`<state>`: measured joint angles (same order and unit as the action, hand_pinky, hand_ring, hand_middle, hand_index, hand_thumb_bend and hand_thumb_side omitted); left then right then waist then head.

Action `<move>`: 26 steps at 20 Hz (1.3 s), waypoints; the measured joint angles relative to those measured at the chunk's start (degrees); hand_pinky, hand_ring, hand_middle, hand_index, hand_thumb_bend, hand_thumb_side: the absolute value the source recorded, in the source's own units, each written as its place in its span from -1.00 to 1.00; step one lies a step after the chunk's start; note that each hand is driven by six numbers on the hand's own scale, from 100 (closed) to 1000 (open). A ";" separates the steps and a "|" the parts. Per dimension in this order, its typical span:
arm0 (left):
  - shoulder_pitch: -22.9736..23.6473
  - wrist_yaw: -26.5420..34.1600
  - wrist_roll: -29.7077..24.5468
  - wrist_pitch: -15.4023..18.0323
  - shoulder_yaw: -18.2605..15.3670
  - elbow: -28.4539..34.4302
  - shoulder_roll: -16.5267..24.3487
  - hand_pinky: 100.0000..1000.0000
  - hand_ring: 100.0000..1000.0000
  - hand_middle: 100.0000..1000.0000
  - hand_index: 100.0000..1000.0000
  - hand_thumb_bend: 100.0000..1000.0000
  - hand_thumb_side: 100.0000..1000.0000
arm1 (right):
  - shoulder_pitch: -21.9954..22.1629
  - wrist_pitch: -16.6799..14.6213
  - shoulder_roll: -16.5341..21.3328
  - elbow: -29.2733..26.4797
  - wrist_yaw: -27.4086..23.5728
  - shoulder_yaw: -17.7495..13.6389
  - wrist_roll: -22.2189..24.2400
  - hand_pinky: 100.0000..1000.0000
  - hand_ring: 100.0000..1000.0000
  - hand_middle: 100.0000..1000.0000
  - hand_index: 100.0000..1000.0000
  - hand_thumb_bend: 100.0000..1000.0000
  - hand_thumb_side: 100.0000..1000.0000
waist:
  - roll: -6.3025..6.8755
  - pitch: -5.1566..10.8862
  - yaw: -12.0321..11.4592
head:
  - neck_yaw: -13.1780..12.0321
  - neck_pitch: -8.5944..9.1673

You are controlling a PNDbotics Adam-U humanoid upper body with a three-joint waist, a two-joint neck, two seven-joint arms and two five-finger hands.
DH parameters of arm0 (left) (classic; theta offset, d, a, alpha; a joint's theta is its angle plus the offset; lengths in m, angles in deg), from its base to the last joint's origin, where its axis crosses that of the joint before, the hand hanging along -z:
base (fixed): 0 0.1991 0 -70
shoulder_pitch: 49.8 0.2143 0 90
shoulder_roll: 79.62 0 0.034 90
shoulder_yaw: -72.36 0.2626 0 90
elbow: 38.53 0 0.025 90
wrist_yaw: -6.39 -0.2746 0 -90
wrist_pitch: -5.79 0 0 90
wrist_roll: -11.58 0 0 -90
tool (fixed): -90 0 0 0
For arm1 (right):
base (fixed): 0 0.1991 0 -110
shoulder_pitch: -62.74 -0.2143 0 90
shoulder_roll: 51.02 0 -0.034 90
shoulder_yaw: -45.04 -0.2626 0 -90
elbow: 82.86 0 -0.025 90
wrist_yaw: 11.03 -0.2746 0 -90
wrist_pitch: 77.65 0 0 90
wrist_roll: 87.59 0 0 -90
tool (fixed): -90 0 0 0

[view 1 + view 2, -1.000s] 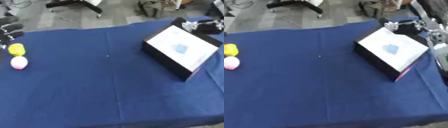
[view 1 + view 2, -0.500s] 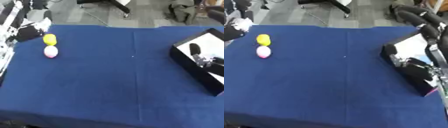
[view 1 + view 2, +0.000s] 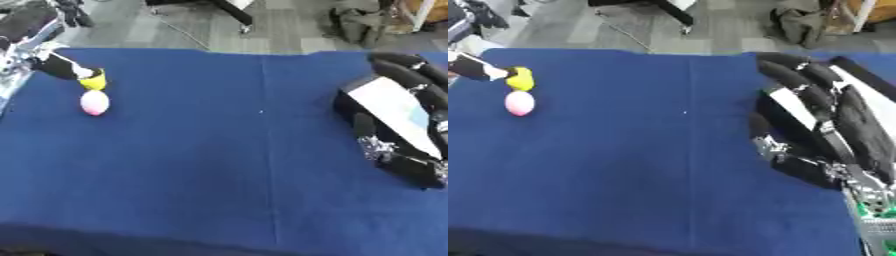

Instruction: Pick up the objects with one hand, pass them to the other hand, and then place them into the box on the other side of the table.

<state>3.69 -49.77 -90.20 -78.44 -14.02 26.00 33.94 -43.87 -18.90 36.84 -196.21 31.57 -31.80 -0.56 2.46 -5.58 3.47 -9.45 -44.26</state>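
Note:
A yellow object [image 3: 94,80] and a pink ball [image 3: 94,102] lie close together on the blue table at the far left. My left hand [image 3: 58,67] comes in from the upper left corner, and one straight fingertip is above the yellow object, not touching it. The hand looks open, with nothing held. The black box [image 3: 395,111], with a white inside and a light blue patch, stands at the right edge. My right hand [image 3: 836,111] hangs open in front of and over the box, fingers spread and relaxed, and hides most of it in the right eye view.
The blue cloth [image 3: 227,165] covers the whole table between the two objects and the box. Beyond the far edge is grey floor with chair legs [image 3: 219,10] and a bag [image 3: 359,22]. The table's front edge runs along the bottom.
The camera has shifted, so the whole scene moved. My left hand has reached in and is now above the yellow object. My right hand has come up over the box.

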 measured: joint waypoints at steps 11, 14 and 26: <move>-1.36 -7.84 4.19 -1.03 -1.42 -15.45 -3.12 0.43 0.15 0.06 0.29 -0.10 -0.65 | 0.49 0.24 -0.49 0.00 -0.54 0.00 0.71 0.67 0.64 0.66 0.81 -1.00 -1.00 | -0.04 -0.72 1.10 | -1.36 0.00; -1.34 -7.93 6.05 -2.12 -1.47 -16.53 -3.66 0.42 0.15 0.07 0.29 -0.17 -0.63 | 0.51 0.23 -0.52 0.00 -0.59 0.00 0.74 0.67 0.64 0.66 0.80 -1.00 -1.00 | -0.08 -0.93 1.35 | -1.60 0.00; -2.03 -11.42 7.37 -6.34 -1.82 -19.93 -5.02 0.44 0.22 0.18 0.41 -0.10 -0.57 | 0.58 -0.04 -0.55 0.00 -1.06 0.33 0.98 0.67 0.64 0.65 0.79 -1.00 -1.00 | -0.25 -2.09 2.78 | -2.25 0.00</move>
<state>1.66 -61.19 -82.83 -84.78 -15.84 6.07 28.92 -43.29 -18.95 36.30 -196.21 30.51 -31.47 0.42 2.21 -7.68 6.25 -11.70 -44.26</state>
